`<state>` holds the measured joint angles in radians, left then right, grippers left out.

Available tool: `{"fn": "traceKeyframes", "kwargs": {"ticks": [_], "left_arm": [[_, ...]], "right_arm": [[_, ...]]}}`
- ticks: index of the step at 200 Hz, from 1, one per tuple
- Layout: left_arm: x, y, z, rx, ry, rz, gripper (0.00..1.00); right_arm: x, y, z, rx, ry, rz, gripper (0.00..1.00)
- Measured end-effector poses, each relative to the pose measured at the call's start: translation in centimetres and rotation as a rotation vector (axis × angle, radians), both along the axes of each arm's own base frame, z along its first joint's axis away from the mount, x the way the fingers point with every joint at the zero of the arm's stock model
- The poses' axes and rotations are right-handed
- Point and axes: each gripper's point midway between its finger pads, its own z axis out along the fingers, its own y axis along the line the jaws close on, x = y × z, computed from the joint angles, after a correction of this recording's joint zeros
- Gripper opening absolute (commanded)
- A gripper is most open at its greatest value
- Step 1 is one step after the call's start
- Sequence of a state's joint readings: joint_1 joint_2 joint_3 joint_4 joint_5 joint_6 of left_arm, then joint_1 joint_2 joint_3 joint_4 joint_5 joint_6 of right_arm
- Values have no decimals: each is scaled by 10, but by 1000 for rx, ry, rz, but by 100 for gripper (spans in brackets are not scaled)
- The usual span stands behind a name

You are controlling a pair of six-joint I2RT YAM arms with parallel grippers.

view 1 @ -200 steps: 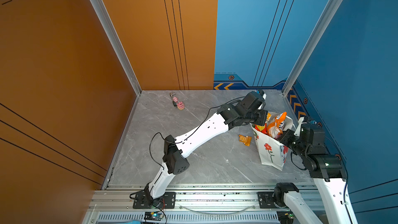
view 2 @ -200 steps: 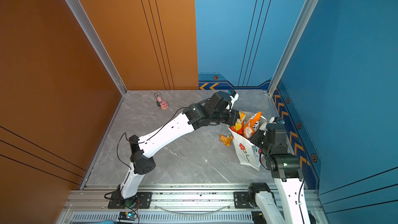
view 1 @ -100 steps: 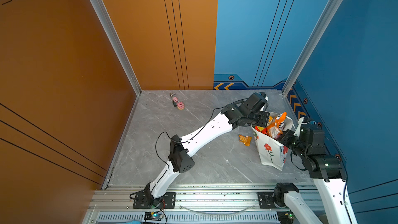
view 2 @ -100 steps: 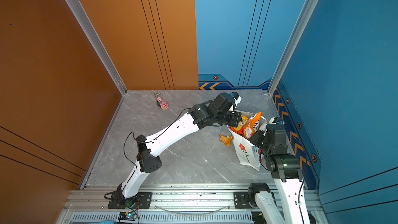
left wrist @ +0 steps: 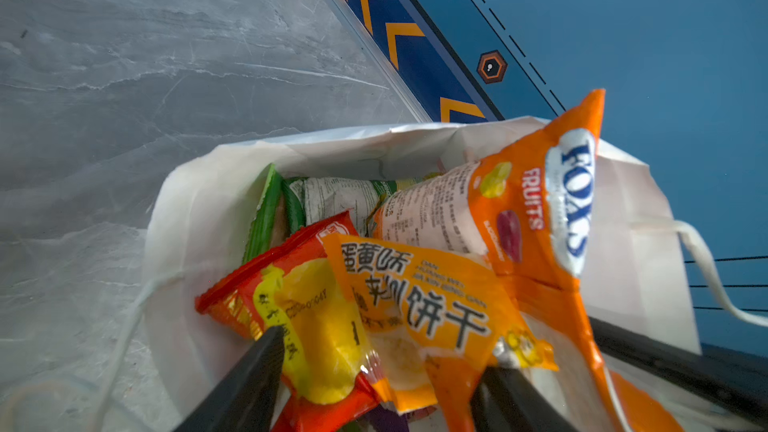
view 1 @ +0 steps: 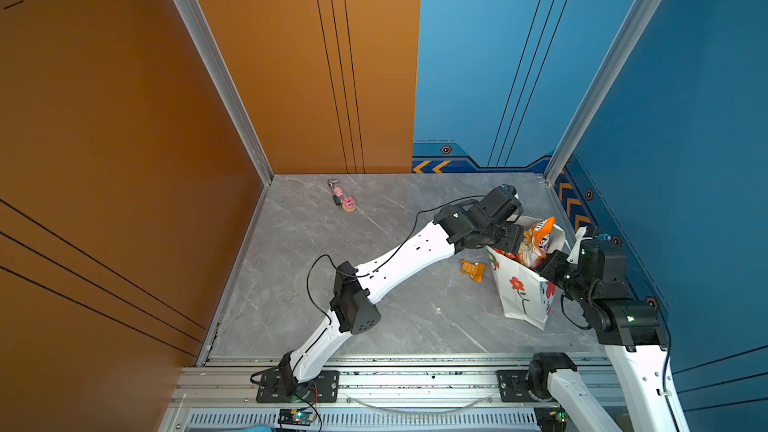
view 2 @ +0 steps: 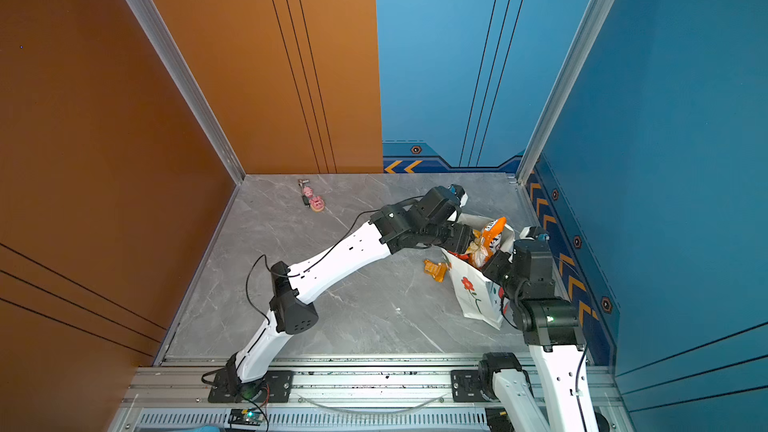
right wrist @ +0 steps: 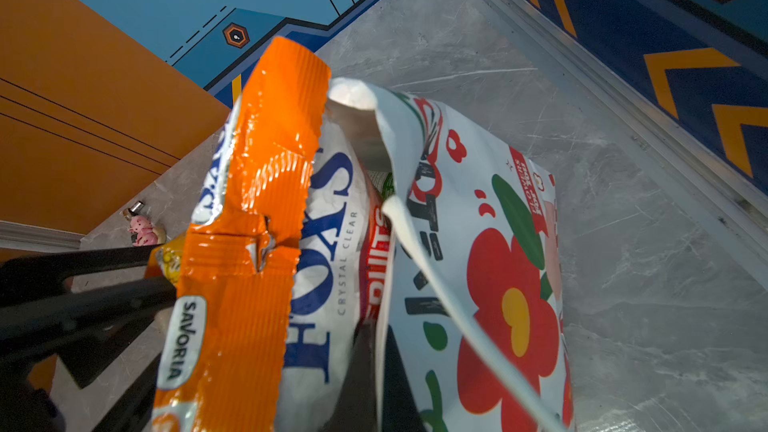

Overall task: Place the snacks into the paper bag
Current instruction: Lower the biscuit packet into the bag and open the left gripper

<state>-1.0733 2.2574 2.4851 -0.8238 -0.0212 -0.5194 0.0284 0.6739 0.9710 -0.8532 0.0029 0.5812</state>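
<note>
Left wrist view, left pincer [left wrist: 380,353] agape, snacks [left wrist: 415,297] in paper bag [left wrist: 199,218]

A white paper bag [view 1: 519,297] is recorded, printed with a red flower on a black stem. An orange packet [left wrist: 536,209] with a white panel and blue lettering is noted, as are a red-and-yellow packet [left wrist: 307,305], an orange-yellow packet [left wrist: 419,297] with black characters and a green packet [left wrist: 266,209]. An orange sachet [view 1: 473,270], pink charms [view 1: 345,200] and a grey, white-veined bench [view 1: 316,251] are also logged.
</note>
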Motion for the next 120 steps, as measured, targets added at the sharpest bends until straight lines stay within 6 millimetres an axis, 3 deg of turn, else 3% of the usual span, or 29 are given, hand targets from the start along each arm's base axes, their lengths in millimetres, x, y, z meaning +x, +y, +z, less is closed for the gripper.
{"fn": "traceKeyframes", "kwargs": {"ticks": [63,120], "left_arm": [[9,37,37,4,-82,94,67],[34,55,21,68,-69,175,69]], "right_arm": [[0,0,0,0,-1,0,0],[0,0,0,0,-1,0,0]]}}
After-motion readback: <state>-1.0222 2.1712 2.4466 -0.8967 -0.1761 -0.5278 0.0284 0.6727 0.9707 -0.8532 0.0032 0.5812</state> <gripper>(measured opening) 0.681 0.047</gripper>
